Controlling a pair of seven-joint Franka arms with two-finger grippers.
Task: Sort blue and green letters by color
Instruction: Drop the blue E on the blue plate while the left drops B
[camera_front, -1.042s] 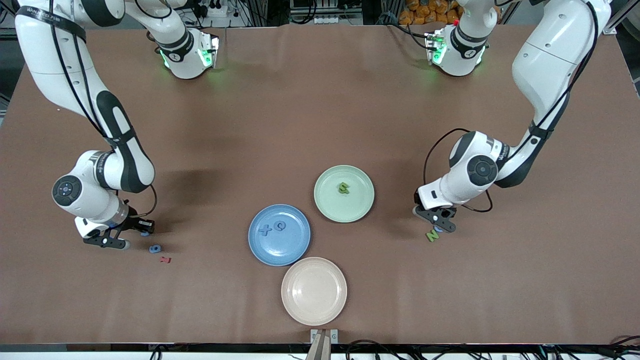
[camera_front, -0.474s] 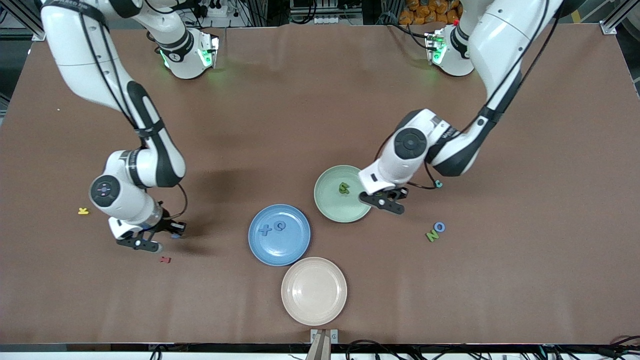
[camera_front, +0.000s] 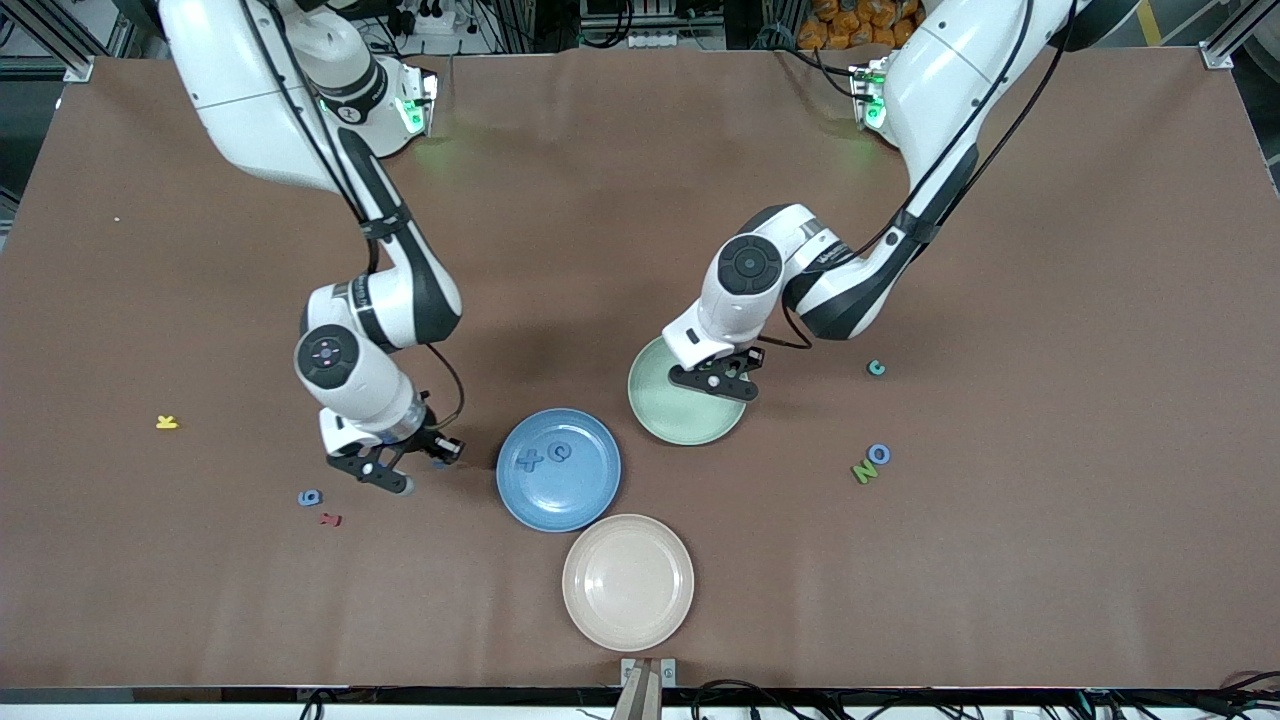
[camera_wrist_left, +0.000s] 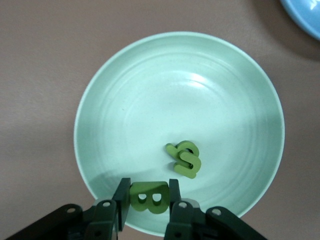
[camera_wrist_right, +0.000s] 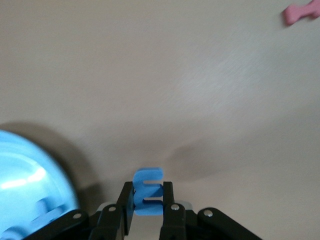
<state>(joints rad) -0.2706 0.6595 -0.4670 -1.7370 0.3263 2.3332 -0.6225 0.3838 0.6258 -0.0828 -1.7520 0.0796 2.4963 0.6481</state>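
Observation:
My left gripper (camera_front: 718, 384) is over the green plate (camera_front: 660, 415), shut on an olive green letter B (camera_wrist_left: 149, 196). One more green letter (camera_wrist_left: 184, 159) lies in that plate (camera_wrist_left: 100, 100). My right gripper (camera_front: 415, 466) is just above the table beside the blue plate (camera_front: 558, 495), shut on a blue letter E (camera_wrist_right: 148, 192). Two blue letters (camera_front: 530, 460) (camera_front: 562, 452) lie in the blue plate. A blue numeral 6 (camera_front: 309, 497), a green N (camera_front: 863, 472) and a blue O (camera_front: 879, 454) lie on the table.
A beige plate (camera_front: 628, 581) sits nearest the front camera. A dark red letter (camera_front: 330, 519) lies by the 6. A yellow letter (camera_front: 167, 422) lies toward the right arm's end, a teal letter (camera_front: 876, 368) toward the left arm's end.
The left gripper has carried the green B from near the N and O to over the green plate. The right gripper has carried the blue E toward the blue plate.

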